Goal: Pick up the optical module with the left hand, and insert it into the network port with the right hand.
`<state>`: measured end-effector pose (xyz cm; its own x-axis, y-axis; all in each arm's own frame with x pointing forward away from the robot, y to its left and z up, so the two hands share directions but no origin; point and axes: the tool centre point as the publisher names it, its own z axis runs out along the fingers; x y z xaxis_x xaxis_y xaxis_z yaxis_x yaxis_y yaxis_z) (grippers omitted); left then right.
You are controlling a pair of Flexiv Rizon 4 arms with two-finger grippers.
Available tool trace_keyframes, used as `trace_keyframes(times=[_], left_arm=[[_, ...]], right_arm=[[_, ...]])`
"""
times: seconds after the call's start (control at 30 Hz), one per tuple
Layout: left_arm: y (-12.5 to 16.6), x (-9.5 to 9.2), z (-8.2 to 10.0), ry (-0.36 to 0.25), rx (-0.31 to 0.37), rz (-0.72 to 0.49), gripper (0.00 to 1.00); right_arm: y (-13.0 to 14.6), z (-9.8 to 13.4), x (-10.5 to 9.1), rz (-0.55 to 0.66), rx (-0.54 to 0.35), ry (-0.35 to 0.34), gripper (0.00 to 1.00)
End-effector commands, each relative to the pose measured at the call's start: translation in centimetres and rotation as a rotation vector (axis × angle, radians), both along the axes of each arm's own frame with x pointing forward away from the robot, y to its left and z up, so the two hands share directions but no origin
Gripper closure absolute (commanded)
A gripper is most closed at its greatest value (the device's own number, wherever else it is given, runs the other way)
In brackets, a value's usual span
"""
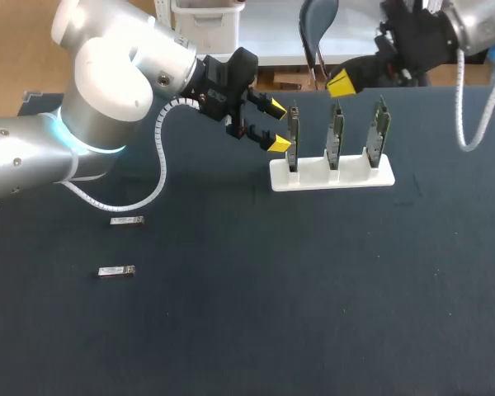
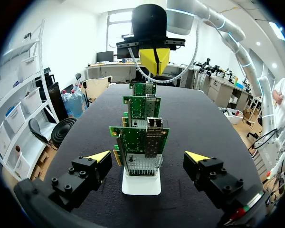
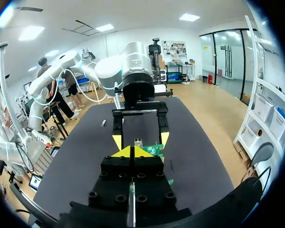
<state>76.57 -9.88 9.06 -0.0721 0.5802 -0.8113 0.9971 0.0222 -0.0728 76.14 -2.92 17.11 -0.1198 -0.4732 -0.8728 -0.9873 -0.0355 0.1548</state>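
One optical module point(image 1: 126, 220) and a second optical module point(image 1: 115, 271) lie flat toward the worktop's left edge, long axes parallel to its front edge; their ends cannot be told apart. A white holder point(image 1: 330, 175) carries three upright network cards point(image 1: 336, 136). The left gripper point(image 1: 278, 125) gapes wide just beside the leftmost card; the right gripper point(image 1: 344, 84), fingers pressed together on nothing, hangs near the far edge

A stand point(image 1: 330, 175) sits on the surface point(image 1: 313, 289) right of the middle, towards the far edge. 3 cards stand upright in it in a row: the left card point(image 1: 293, 136), the middle card point(image 1: 336, 132) and the right card point(image 1: 380, 128). The left tool point(image 1: 278, 125) hangs just left of the left card, the right tool point(image 1: 342, 84) behind and above the middle card. Well to the left, nearer the front, lie the far module point(image 1: 126, 220) and the near module point(image 1: 115, 271), apart from each other
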Motion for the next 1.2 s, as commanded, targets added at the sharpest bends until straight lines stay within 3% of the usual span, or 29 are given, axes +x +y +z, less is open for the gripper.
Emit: trace_keyframes(times=[0.03, 0.43, 1.2], left_arm=[[-0.1, 0.1, 0.0, 0.0, 0.003, 0.001, 0.0], [-0.1, 0.1, 0.0, 0.0, 0.003, 0.001, 0.0], [-0.1, 0.1, 0.0, 0.0, 0.003, 0.001, 0.0]], right_arm=[[-1.7, 0.0, 0.1, 0.007, 0.005, 0.004, 1.0], [-3.5, -1.3, -0.3, 0.05, -0.039, 0.03, 1.0], [-3.8, -2.4, 0.3, 0.09, -0.061, 0.047, 1.0]])
